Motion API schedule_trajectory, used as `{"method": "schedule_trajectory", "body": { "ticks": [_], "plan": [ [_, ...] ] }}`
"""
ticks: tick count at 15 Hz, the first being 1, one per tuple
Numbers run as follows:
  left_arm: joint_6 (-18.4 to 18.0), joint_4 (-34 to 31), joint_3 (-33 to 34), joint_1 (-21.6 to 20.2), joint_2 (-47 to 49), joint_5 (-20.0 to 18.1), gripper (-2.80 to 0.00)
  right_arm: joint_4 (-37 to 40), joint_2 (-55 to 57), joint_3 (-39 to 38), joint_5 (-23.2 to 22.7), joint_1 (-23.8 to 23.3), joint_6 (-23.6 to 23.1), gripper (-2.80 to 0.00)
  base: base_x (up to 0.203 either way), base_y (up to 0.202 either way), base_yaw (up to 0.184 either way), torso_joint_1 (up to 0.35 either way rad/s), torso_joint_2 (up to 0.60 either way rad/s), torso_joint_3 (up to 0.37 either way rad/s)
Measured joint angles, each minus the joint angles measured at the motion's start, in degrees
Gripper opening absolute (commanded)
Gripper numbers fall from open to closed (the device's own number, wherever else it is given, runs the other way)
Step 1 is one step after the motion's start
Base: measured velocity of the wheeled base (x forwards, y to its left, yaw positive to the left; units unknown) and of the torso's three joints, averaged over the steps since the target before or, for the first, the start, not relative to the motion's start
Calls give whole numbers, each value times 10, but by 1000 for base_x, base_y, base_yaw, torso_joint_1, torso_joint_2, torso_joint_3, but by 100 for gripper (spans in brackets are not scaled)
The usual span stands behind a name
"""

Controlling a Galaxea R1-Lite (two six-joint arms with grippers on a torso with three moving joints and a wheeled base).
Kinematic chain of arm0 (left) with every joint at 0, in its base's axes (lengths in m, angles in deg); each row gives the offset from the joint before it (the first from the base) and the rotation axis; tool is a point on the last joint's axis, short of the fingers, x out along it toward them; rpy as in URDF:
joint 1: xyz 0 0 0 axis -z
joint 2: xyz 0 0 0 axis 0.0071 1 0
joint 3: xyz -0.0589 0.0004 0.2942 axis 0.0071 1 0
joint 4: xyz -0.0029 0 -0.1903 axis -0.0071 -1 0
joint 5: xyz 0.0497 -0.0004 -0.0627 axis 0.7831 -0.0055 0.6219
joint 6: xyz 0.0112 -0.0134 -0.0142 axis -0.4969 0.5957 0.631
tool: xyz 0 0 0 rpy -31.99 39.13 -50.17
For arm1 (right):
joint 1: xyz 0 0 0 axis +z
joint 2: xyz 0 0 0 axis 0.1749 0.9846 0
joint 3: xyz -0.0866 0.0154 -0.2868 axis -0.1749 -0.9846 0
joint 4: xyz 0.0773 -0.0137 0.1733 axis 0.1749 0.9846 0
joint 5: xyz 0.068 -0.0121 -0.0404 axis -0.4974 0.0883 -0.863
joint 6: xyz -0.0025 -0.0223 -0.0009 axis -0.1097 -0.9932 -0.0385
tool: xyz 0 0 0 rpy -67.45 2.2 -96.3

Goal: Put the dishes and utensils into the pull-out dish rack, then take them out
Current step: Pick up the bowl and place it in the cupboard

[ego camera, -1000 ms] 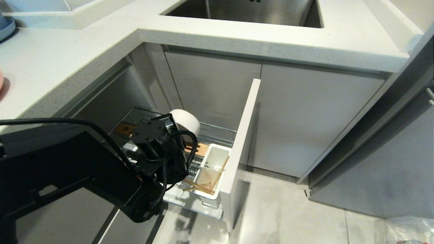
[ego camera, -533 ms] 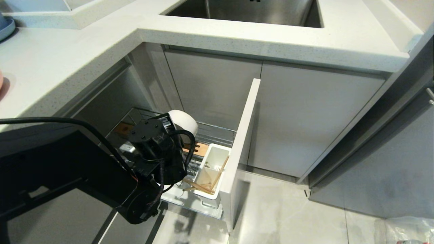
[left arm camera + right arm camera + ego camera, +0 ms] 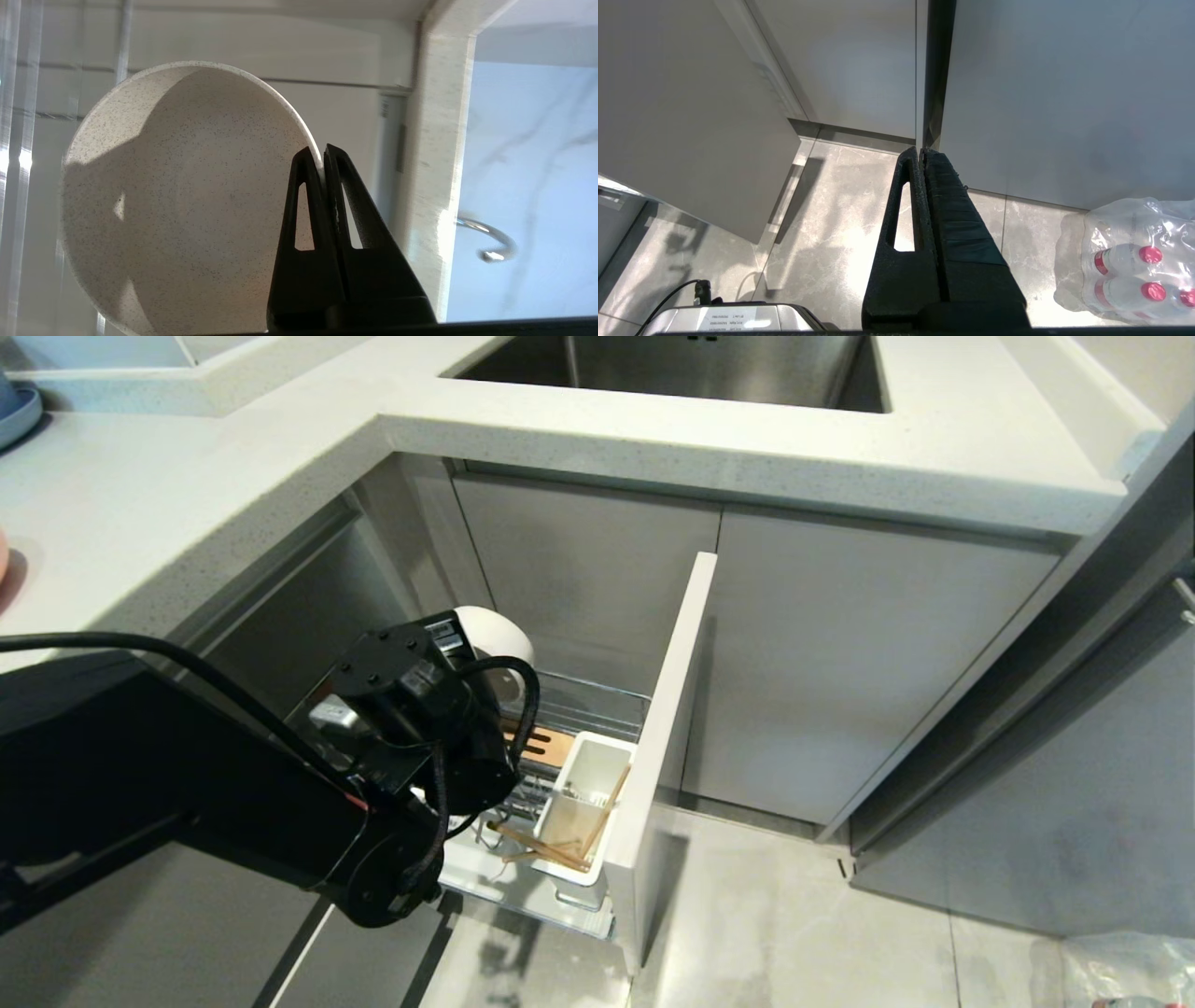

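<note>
Above the pull-out dish rack (image 3: 560, 747), our left claw (image 3: 323, 161) was clamped on the bowl (image 3: 187, 200) rim, bowl on edge, surface (image 3: 140, 513) up-left; right claw (image 3: 922, 156) together, idle.

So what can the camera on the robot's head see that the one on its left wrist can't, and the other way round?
Only the head view shows the pull-out dish rack's white utensil cup with the chopsticks, and the sink.

Only the left wrist view shows the left gripper shut on the rim of the cream-white bowl, and the bowl's speckled inside.

Both show the bowl, held by the left arm.
</note>
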Motion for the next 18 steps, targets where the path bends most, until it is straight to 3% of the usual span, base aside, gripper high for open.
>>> {"method": "schedule_trajectory", "body": {
  "ticks": [5,18],
  "plan": [
    [3,3,-49,-3,28,33,-280,0,0,0,0,0,0,-280,0,0,0,0,0,0],
    [29,21,-70,-5,82,35,-280,0,0,0,0,0,0,-280,0,0,0,0,0,0]
  ]
}}
